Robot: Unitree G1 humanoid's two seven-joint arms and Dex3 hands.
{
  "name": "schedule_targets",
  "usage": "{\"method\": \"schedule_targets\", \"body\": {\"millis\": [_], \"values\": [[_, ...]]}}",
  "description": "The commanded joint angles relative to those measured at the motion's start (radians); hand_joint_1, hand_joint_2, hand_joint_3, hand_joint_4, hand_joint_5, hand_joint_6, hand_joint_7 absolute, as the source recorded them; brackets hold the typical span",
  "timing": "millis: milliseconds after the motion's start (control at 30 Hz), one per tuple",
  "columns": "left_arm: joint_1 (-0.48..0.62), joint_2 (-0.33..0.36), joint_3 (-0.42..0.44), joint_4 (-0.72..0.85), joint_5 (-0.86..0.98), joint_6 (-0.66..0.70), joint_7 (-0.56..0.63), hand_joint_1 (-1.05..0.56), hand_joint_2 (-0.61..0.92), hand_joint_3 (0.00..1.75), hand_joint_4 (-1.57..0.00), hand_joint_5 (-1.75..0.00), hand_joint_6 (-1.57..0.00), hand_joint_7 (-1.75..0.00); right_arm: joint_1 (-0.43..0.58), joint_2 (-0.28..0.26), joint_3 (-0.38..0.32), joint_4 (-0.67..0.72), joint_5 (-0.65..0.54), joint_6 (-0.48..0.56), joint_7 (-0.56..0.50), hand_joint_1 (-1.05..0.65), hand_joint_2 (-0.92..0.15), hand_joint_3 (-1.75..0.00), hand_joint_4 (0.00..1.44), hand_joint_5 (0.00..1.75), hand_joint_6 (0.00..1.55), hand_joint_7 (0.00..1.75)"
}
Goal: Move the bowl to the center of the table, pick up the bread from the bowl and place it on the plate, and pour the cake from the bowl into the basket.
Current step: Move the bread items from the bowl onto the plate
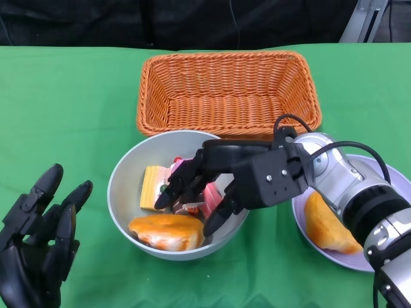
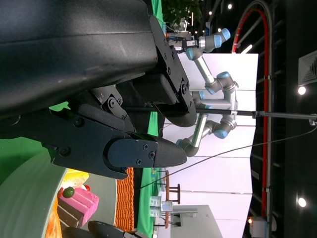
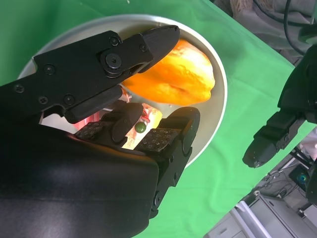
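Observation:
A grey bowl [image 1: 128,183] sits in the middle of the green table. It holds an orange bread [image 1: 167,231], a yellow cake [image 1: 154,186] and pink cake pieces [image 1: 210,196]. My right hand [image 1: 202,183] reaches into the bowl from the right, fingers apart just above the cakes, gripping nothing. In the right wrist view its fingers [image 3: 124,54] frame the bread [image 3: 173,77] and a cake topped with a green dot [image 3: 141,127]. A lavender plate [image 1: 337,258] at the right carries another bread [image 1: 327,224]. Behind the bowl stands the empty wicker basket [image 1: 228,93]. My left hand [image 1: 38,244] is at the lower left, fingers spread.
The plate lies partly under my right forearm [image 1: 359,186]. The basket's front rim nearly touches the bowl's far edge. Green cloth lies bare left of the bowl and around my left hand. The left wrist view shows the bowl rim [image 2: 25,198] and a pink cake [image 2: 77,204].

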Motion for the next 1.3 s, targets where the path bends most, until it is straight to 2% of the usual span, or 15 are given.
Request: {"method": "schedule_targets", "body": {"millis": [33, 833, 1300], "values": [[0.008, 0.012, 0.006, -0.002, -0.004, -0.009, 0.010, -0.49, 0.92, 0.30, -0.98, 0.00, -0.85, 0.00, 0.008, -0.016, -0.009, -0.013, 0.020, -0.014, 0.019, -0.62, -0.78, -0.01, 0.79, 0.04, 0.72, 0.00], [0.037, -0.001, -0.011, -0.042, -0.007, 0.009, 0.012, -0.49, 0.92, 0.29, -0.98, -0.01, -0.85, -0.01, 0.020, 0.003, 0.008, 0.007, 0.000, -0.026, 0.006, -0.59, -0.78, 0.00, 0.80, 0.04, 0.75, 0.01], [0.062, -0.016, -0.020, -0.071, -0.005, 0.012, 0.017, -0.49, 0.92, 0.30, -0.98, -0.01, -0.85, 0.00, 0.014, 0.021, 0.031, 0.034, -0.018, 0.012, 0.011, -0.57, -0.80, 0.00, 0.76, 0.02, 0.79, 0.01]]}}
